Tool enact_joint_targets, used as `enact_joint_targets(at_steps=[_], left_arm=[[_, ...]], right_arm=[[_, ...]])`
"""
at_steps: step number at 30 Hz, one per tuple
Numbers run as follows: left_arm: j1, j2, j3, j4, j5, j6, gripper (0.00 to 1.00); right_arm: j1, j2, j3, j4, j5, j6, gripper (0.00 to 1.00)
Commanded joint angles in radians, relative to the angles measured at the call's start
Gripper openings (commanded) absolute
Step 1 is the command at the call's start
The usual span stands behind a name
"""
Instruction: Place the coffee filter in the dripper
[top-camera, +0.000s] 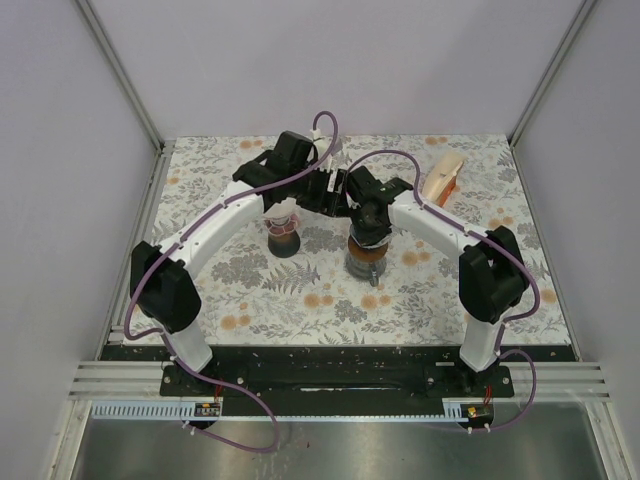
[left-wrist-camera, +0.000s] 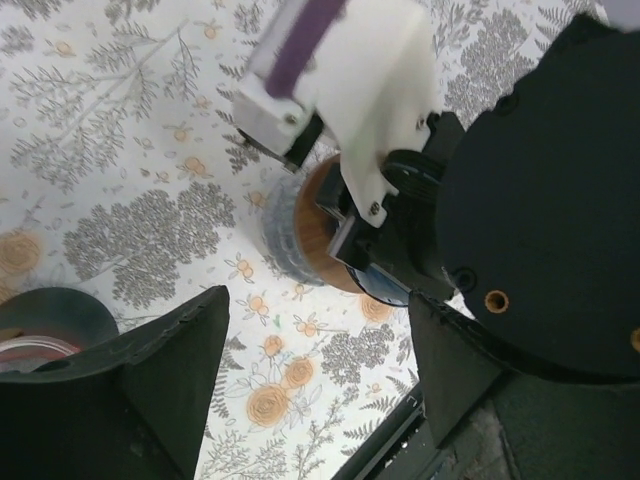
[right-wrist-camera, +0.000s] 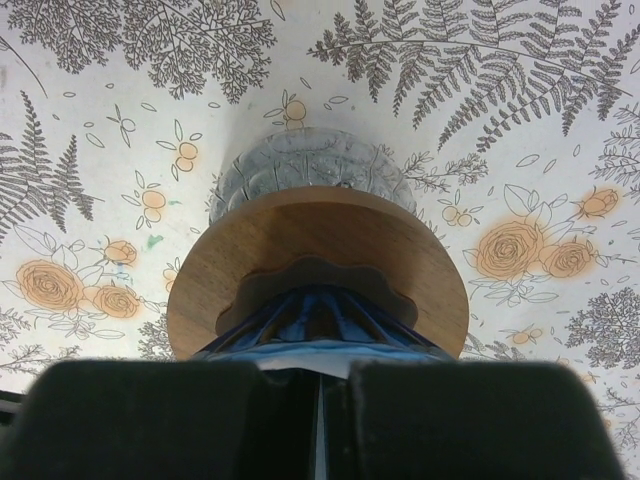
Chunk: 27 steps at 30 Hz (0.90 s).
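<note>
The dripper is blue ribbed glass with a round wooden collar, sitting on a clear glass base on the floral tablecloth. My right gripper hangs right above its rim and is shut on the white coffee filter, whose edge shows at the dripper's mouth. From above, the right gripper covers the dripper. My left gripper is open and empty just left of it, over bare cloth, with the dripper's wooden collar ahead of its fingers.
A dark round cup stands under the left wrist, and its rim shows beside the left finger. A tan stand sits at the back right. The two wrists are close together mid-table. White walls surround the table.
</note>
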Motion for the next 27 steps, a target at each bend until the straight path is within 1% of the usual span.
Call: enact_joint_targets(at_steps=[1,6,14,21,22,25,27], left_arm=[[-0.029,-0.042,-0.037,0.017,0.026,-0.031,0.74],[-0.032,-0.042,-0.048,0.024,0.04,-0.049,0.72],[-0.032,-0.065,-0.028,0.027,-0.003,-0.02,0.72],[-0.032,-0.084,-0.021,0.027,-0.015,-0.006,0.72],[-0.032,-0.085,-0.018,0.027,-0.015,-0.005,0.72],[-0.033,-0.084,-0.019,0.027,-0.012,-0.005,0.72],[-0.032,-0.087,-0.022,0.027,-0.012,-0.005,0.72]], right_arm=[[0.017,0.034,0.032,-0.004,0.033,0.016,0.0],[0.015,0.047,0.008,0.015,0.025,0.02,0.0],[0.017,0.036,0.003,0.021,0.017,0.022,0.0],[0.017,0.01,0.058,0.006,-0.006,0.0,0.0],[0.017,-0.005,0.069,0.004,-0.007,-0.001,0.02],[0.015,-0.041,0.095,0.003,-0.018,-0.01,0.13],[0.017,-0.059,0.106,0.001,-0.016,-0.015,0.18]])
